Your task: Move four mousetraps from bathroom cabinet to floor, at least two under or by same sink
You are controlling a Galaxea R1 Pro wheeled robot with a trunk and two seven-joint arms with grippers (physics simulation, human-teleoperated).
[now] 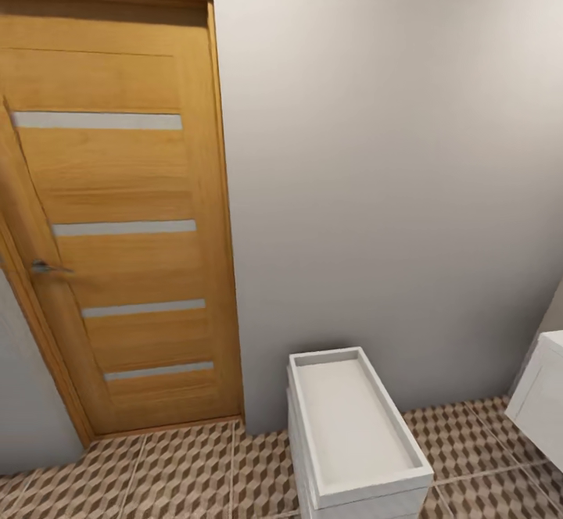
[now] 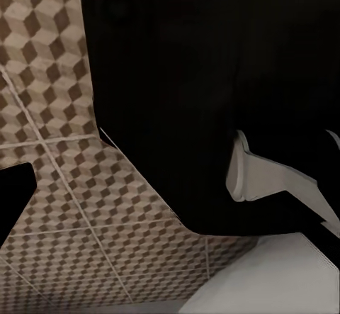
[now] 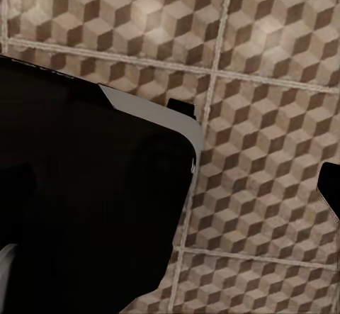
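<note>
The mousetraps are out of view. The bathroom floor [image 1: 180,464] with its brown and beige cube tiles runs along the bottom of the head view and fills much of both wrist views. The white cabinet with a shallow recessed top [image 1: 352,425] stands against the grey wall. One dark left fingertip [image 2: 14,193] and one dark right fingertip [image 3: 330,186] sit at the edges of their wrist views, over bare tiles. Nothing is held in either gripper.
A tall wooden door with frosted strips [image 1: 117,214] and a metal handle [image 1: 43,267] is shut at the left. A second white boxy piece [image 1: 543,402] juts in at the right edge. The robot's dark body [image 2: 212,101] blocks much of each wrist view.
</note>
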